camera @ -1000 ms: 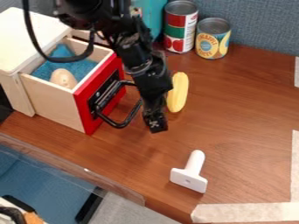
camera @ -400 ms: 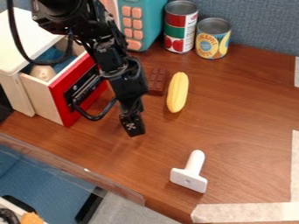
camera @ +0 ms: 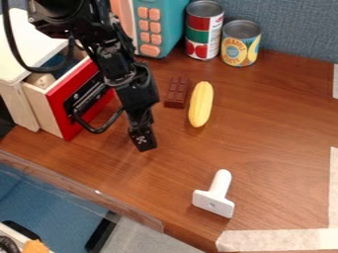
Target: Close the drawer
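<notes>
The gripper (camera: 143, 141) — jaw state I cannot tell — hangs beside the part-open drawer (camera: 60, 108), well inside the counter (camera: 271, 138) edge.

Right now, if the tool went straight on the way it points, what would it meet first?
The tool points down, so probably the wooden tabletop beneath its tip; the slanted view leaves the gap unclear.

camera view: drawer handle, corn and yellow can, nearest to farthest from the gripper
1. Drawer handle, on the red front
2. Corn, beside the chocolate
3. Yellow can, at the back
</notes>
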Controlling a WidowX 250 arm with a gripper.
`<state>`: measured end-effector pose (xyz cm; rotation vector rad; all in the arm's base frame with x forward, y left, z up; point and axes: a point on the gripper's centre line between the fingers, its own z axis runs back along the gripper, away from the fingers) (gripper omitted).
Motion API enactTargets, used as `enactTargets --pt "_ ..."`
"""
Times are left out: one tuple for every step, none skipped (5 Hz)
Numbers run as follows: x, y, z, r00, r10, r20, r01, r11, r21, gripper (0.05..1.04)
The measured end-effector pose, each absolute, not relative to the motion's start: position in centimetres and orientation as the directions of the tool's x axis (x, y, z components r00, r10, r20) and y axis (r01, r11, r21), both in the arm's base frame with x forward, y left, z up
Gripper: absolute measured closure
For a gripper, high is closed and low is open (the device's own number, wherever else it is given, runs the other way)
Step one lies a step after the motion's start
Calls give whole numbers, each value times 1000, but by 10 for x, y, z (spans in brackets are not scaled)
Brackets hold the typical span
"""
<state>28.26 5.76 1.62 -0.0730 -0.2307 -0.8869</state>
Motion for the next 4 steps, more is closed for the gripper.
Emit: enactTargets --pt "284 71 19 637 -733 237 748 662 36 83" --pt "283 87 18 674 -700 237 714 699 32 83" --pt "282 97 17 692 -682 236 697 717 28 83" --pt "281 102 17 699 -677 231 691 722 25 83"
